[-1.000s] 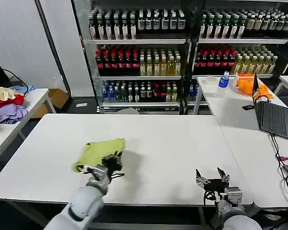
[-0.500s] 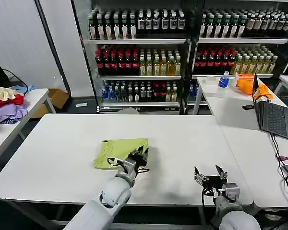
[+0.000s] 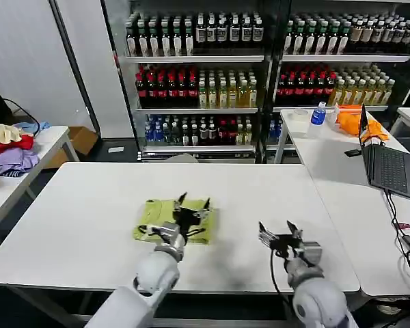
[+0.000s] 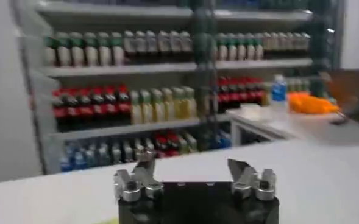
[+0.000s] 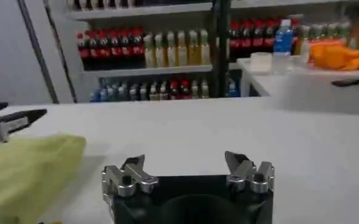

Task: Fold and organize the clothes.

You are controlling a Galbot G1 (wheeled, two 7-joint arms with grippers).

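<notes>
Head view: the lime T-shirt (image 3: 165, 219) is seen folded mid-worktop (image 3: 75, 205) beneath the spread left hand (image 3: 193, 207), with the right hand (image 3: 279, 236) spread nearby, so a loose fold could be dragged askew.

T-shirt (image 3: 165, 219) on table (image 3: 89, 205), left of right gripper (image 3: 279, 234).

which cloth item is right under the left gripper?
The lime yellow-green folded T-shirt on the main white table, beneath the open left gripper; the red-purple-cream pile and orange cloth sit on side tables.

Left gripper (image 3: 193, 206) hides part of the T-shirt (image 3: 157, 219) — print unseen.
</notes>
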